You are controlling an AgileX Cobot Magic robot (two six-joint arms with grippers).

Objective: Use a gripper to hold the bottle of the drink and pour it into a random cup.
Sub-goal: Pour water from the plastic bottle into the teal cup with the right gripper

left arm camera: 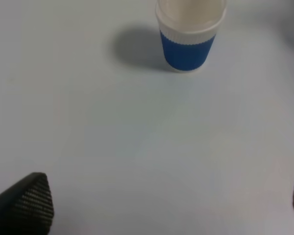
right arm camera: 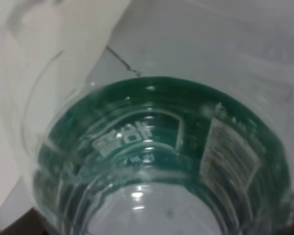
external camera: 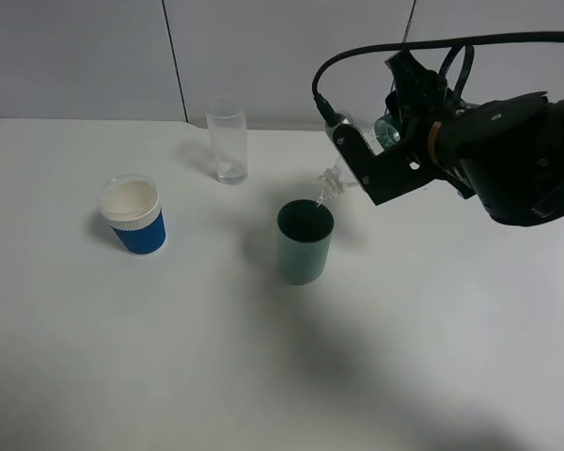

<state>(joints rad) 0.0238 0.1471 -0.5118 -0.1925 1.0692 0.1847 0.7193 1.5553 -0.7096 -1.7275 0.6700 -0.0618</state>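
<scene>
My right gripper [external camera: 371, 155] is shut on the clear bottle [external camera: 357, 150] with the dark green label. It holds the bottle tipped over, mouth down above the teal-green cup [external camera: 305, 241] at the middle of the table. A thin clear stream [external camera: 325, 188] runs from the mouth toward the cup's rim. The right wrist view is filled by the bottle's clear body and green label [right arm camera: 157, 147]. My left gripper [left arm camera: 157, 215] is open and empty; its fingertips [left arm camera: 27, 203] show low over bare table. It does not show in the exterior view.
A blue ribbed paper cup [external camera: 133, 214] with a white rim stands at the left; it also shows in the left wrist view [left arm camera: 188, 32]. A tall clear glass [external camera: 227, 139] stands behind the teal cup. A white table [external camera: 263, 376] and a grey wall [external camera: 75, 56] are behind.
</scene>
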